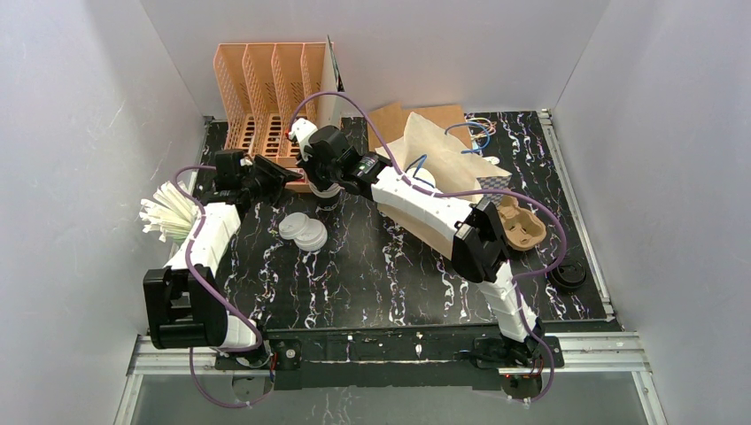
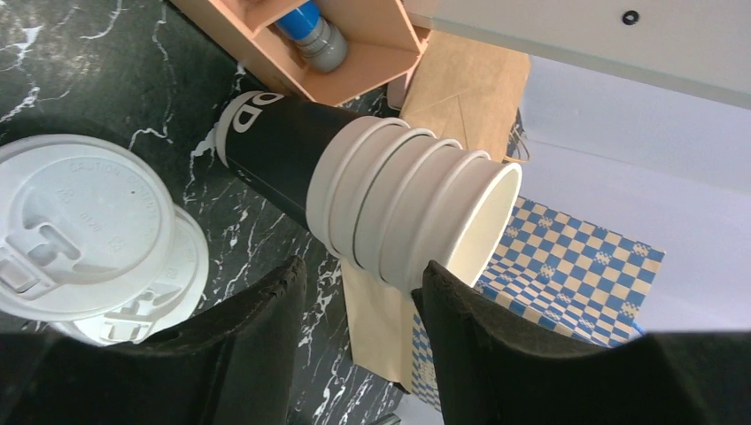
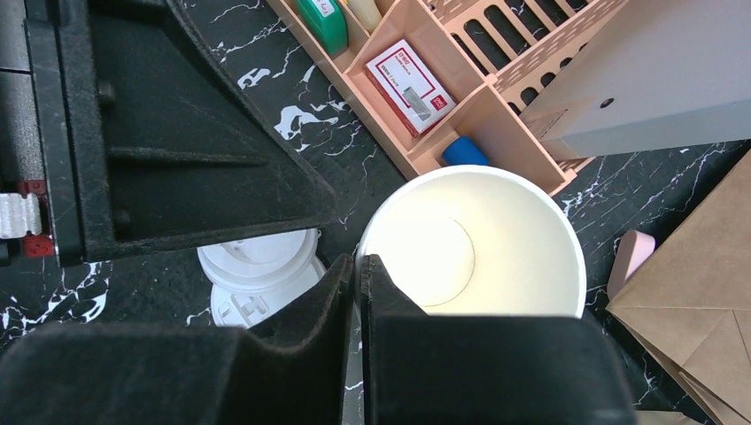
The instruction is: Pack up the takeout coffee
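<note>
Here, the right gripper (image 3: 359, 270) is clenched on the rim of a white paper cup (image 3: 469, 239), with one finger inside the wall and one outside. In the left wrist view this cup is the innermost of a nested stack of white paper cups (image 2: 398, 204), seated in a black printed outer cup (image 2: 266, 150). The left gripper (image 2: 363, 270) is released, its jaws parted beside the stack; whether a finger touches it cannot be told. The stack sits at the rear left of the black marbled table (image 1: 381, 274), just in front of the orange slotted plastic organiser (image 1: 266, 88). Round white plastic lids (image 2: 84, 221) lie piled just beside it. The brown moulded-pulp two-cup tray (image 1: 522, 226) lies well apart, on the right side.
</note>
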### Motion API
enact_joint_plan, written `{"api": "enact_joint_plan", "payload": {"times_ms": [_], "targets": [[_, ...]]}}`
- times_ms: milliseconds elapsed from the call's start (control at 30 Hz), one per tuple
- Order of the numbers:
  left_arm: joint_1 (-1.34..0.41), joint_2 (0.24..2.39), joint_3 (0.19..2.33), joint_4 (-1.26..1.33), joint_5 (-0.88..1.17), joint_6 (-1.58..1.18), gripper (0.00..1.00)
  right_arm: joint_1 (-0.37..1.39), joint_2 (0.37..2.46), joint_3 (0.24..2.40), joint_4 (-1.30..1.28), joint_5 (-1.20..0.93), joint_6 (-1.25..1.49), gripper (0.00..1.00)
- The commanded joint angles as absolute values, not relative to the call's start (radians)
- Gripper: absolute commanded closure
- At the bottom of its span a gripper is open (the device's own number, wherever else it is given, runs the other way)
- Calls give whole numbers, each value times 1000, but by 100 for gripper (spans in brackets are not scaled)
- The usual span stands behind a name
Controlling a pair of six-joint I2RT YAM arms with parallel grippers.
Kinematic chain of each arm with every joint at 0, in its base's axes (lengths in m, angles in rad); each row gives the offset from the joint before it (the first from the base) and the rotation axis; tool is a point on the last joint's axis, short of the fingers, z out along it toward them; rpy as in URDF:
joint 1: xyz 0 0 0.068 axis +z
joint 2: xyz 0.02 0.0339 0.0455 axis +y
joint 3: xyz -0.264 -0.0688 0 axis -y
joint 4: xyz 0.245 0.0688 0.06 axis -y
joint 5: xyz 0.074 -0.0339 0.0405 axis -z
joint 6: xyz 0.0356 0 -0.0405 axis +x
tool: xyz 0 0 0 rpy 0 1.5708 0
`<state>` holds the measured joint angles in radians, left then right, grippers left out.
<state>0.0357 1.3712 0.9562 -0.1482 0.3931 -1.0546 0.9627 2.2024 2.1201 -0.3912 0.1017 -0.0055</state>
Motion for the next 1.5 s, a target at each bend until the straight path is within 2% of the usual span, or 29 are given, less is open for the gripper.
{"api": "enact_joint_plan", "payload": {"times_ms": [0,267,367,433,933,1467], "targets": [[28,1373,939,-87,450,-1086,50,969,2195,2163,-351,95,-32,87],[19,1404,923,-51,479,-1104,49,970,2198,2165,-353,98,-35,93],[18,1422,926,-46,480,-1108,53,970,2197,2167,-354,99,-35,93],[17,1437,934,-43,484,-1107,55,971,2196,2167,-354,97,-35,99],[14,1472,955,-88,465,-1074,54,977,2180,2173,-357,106,-40,99],[14,1372,971,-123,437,-1088,49,975,2158,2168,-372,143,-49,99]]}}
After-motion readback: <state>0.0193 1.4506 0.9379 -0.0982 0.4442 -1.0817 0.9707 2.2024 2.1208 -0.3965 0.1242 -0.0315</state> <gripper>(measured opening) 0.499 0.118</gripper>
